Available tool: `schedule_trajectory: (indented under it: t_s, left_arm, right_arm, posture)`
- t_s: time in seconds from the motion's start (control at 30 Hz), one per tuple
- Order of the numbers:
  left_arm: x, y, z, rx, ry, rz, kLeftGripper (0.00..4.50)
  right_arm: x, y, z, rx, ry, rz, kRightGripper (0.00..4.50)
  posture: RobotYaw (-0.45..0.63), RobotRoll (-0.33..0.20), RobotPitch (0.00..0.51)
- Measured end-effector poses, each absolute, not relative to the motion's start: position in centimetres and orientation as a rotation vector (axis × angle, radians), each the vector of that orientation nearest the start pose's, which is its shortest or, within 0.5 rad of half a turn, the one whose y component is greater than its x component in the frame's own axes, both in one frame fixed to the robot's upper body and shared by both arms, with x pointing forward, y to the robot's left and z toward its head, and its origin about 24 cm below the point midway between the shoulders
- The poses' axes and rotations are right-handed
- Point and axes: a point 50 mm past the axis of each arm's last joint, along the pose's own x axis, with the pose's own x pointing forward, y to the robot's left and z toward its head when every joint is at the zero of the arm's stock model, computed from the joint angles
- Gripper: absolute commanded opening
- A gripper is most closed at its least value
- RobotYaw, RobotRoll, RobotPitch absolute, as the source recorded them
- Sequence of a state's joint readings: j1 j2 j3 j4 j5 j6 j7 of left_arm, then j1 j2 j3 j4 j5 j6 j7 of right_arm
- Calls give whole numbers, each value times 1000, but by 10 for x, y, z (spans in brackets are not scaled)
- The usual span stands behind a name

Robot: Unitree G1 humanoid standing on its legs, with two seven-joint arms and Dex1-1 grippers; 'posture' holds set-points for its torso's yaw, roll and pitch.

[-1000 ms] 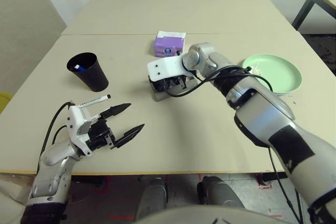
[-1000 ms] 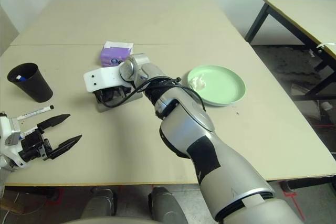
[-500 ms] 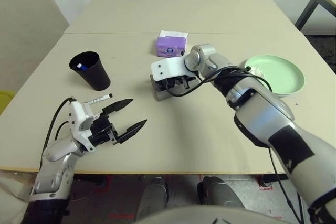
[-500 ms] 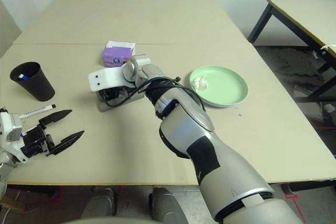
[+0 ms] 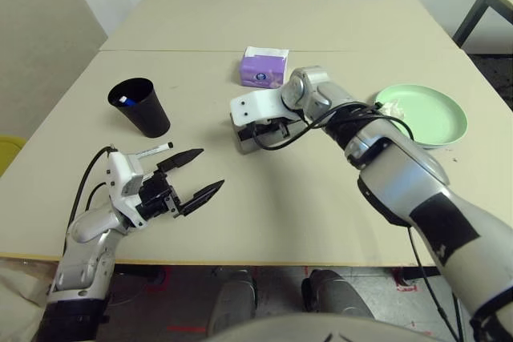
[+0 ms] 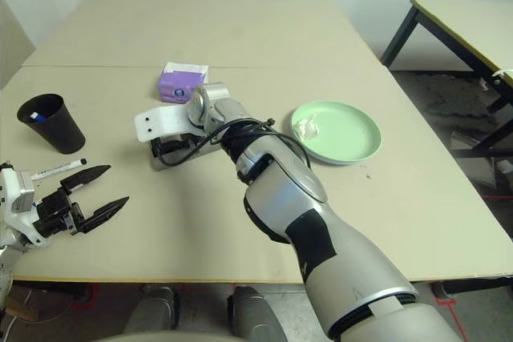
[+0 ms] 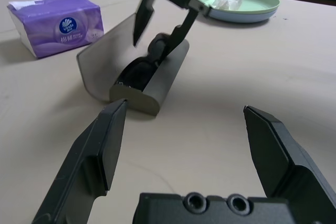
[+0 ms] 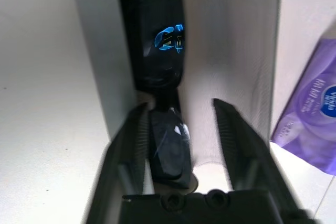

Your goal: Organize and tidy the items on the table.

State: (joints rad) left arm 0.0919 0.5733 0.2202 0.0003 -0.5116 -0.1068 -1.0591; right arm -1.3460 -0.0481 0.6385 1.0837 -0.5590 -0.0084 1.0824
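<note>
- Two black fingers of the right gripper (image 8: pixel 178 145) are spread around the black sunglasses (image 8: pixel 160 61) inside the open grey glasses case (image 7: pixel 142 72).
- The left gripper (image 5: pixel 195 174) is held wide open, empty.

The purple tissue box (image 7: pixel 55 22) has a round blue logo with small white lettering, too small to read.

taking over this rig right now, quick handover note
Left gripper: open, empty, above the table near its front edge.
Right gripper: open, fingers down in the open glasses case, astride the sunglasses.
Black-capped marker lies loose just beyond the left gripper. Blue-capped marker stands in the black cup. Tissue is on the green plate.
Done: sunglasses in the case, one marker in the cup.
Left: close the case, put the loose marker in the cup.
</note>
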Motion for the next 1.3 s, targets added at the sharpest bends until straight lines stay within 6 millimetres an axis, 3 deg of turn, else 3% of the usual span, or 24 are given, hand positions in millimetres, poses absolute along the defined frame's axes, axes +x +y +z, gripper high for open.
schedule_trajectory:
  t_s: [0.1,0.23,0.37,0.47,0.6,0.77,0.9,0.97,1.13,1.3]
  left_arm:
    - [213,257,85,135,-64,-848,4500]
    - [215,257,84,131,-64,-852,4500]
    - [219,258,83,129,-67,-852,4500]
    - [221,256,81,126,-71,-853,4500]
    - [225,251,81,127,-77,-869,4500]
    - [224,251,81,129,-76,-869,4500]
    - [224,251,81,128,-73,-866,4500]
    - [224,252,81,128,-74,-861,4500]
    - [223,258,82,124,-77,-816,4500]
    - [220,262,79,114,-75,-785,4500]
  right_arm:
    - [374,6,170,-1476,354,1306,4458]
    - [374,2,174,-1471,380,1334,4487]
    - [377,-5,194,-1464,395,1322,4487]
    - [376,1,209,-1462,346,1310,4487]
    - [375,6,214,-1431,309,1319,4487]
    - [376,2,230,-1406,303,1304,4487]
    - [372,-18,250,-1306,325,1328,4487]
    - [367,-35,250,-1228,351,1348,4487]
    - [340,-94,226,-915,469,1360,4487]
    - [301,-143,201,-565,430,1287,4487]
  posture:
    - [-17,0,96]
    - [-34,0,90]
    - [-41,0,86]
    - [-39,0,85]
    - [-38,0,87]
    - [-43,0,82]
    - [-41,0,77]
    - [-37,0,77]
    - [-39,0,79]
    - [-51,0,82]
